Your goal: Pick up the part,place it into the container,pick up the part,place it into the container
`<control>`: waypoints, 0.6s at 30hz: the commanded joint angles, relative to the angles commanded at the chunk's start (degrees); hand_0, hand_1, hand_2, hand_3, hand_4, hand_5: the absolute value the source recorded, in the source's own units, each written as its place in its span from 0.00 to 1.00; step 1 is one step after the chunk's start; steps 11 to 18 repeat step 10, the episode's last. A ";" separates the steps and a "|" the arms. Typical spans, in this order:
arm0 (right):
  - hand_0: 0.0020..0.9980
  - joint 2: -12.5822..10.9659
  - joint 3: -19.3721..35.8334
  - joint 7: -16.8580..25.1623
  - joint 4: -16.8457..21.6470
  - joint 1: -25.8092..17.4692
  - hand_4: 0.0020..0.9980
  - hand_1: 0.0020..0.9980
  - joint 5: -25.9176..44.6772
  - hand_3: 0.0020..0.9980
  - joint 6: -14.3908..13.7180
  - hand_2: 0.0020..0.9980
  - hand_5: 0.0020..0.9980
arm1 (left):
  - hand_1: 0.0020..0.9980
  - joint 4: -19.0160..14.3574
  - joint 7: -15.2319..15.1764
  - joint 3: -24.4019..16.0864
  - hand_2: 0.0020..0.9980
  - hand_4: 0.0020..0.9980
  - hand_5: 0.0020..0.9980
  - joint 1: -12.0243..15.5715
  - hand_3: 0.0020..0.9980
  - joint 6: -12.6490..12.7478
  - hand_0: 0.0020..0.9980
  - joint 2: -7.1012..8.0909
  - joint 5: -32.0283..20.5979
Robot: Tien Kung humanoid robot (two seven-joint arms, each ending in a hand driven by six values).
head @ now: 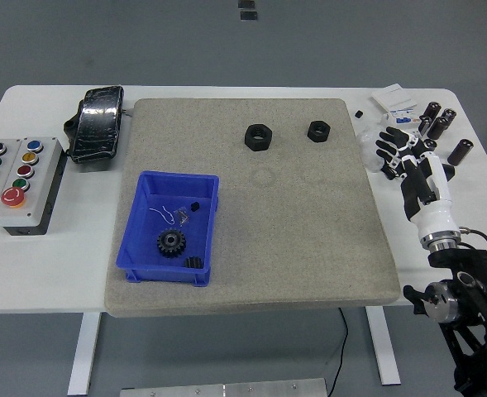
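Nearby, cylinders seemingly flank hand.

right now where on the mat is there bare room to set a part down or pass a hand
The mat is bare across its whole right half below the two nuts, and along the near edge right of the blue bin. There is also a bare strip between the bin and the far edge. It is crowded off the mat by the right hand, among the small parts.

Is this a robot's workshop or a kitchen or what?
Most likely a workshop or robot test lab, not a kitchen. On the white table sit a box of coloured push buttons, big black nuts on a grey mat, and a blue bin holding a gear.
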 joint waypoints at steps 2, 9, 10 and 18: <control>0.77 -0.05 0.16 -0.11 0.41 0.12 0.87 0.71 -0.53 0.65 -0.24 0.68 0.58 | 0.56 0.00 -0.11 0.04 0.55 0.70 0.29 -0.12 0.64 0.00 0.62 0.00 0.06; 0.77 0.04 0.52 -0.37 0.64 0.16 0.87 0.71 -1.06 0.65 -0.55 0.68 0.58 | 0.56 0.00 -0.49 0.14 0.55 0.70 0.29 -0.33 0.64 0.16 0.62 0.12 0.03; 0.77 0.01 0.47 -0.42 0.70 0.08 0.87 0.71 -1.08 0.65 -0.57 0.68 0.58 | 0.56 0.00 -0.51 0.12 0.55 0.70 0.29 -0.33 0.64 0.18 0.62 0.13 0.04; 0.77 0.01 0.47 -0.42 0.70 0.08 0.87 0.71 -1.08 0.65 -0.57 0.68 0.58 | 0.56 0.00 -0.51 0.12 0.55 0.70 0.29 -0.33 0.64 0.18 0.62 0.13 0.04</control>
